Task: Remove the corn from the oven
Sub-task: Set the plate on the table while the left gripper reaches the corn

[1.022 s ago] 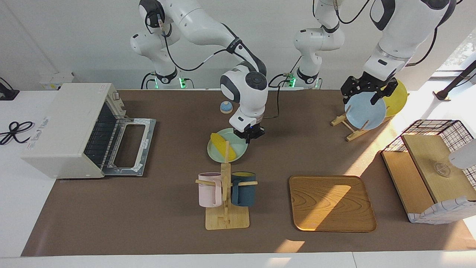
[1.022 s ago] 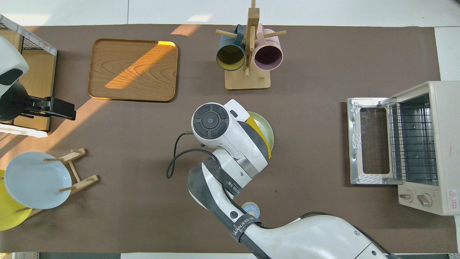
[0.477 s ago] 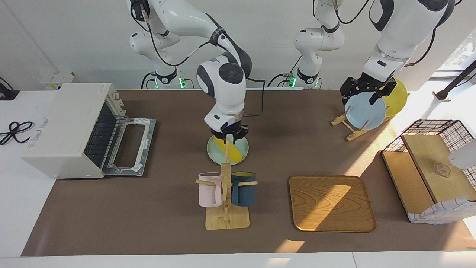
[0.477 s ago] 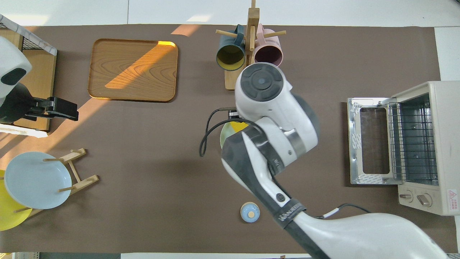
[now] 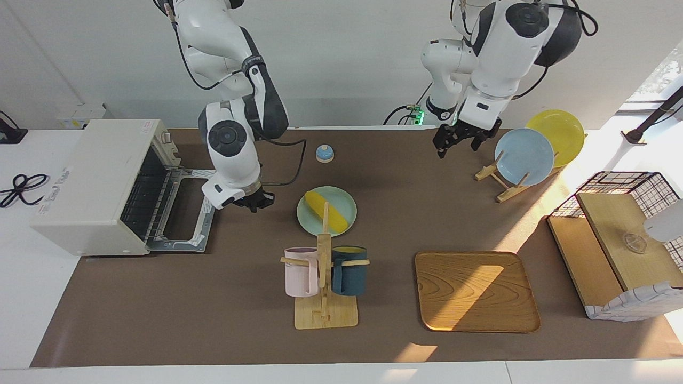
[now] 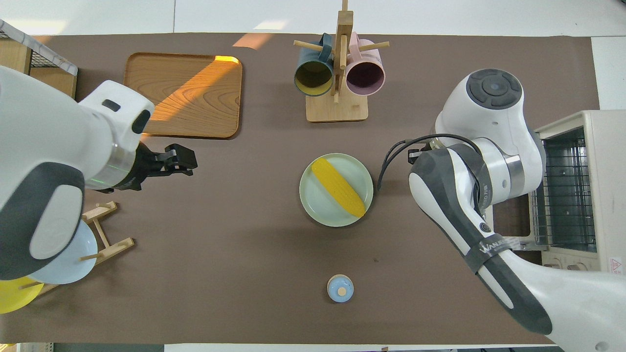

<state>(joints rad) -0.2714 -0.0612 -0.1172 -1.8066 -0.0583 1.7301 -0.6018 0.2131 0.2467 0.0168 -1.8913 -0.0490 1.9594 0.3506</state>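
The yellow corn lies slantwise on a pale green plate in the middle of the table, with nothing touching it. At the right arm's end of the table stands the white oven, its door dropped open and its wire rack bare. My right gripper hangs shut and holds nothing, over the table between the plate and the oven door; the overhead view hides it under its own wrist. My left gripper is open in the air, beside the plate rack.
A wooden mug rack with a pink and a dark blue mug stands just farther from the robots than the plate. A wooden tray, a rack with a blue plate and a yellow plate, a wire basket and a small blue bell also stand on the table.
My right gripper has left the corn on the plate, closed, and swung toward the oven door. My left gripper has moved off the blue plate toward the table's middle.
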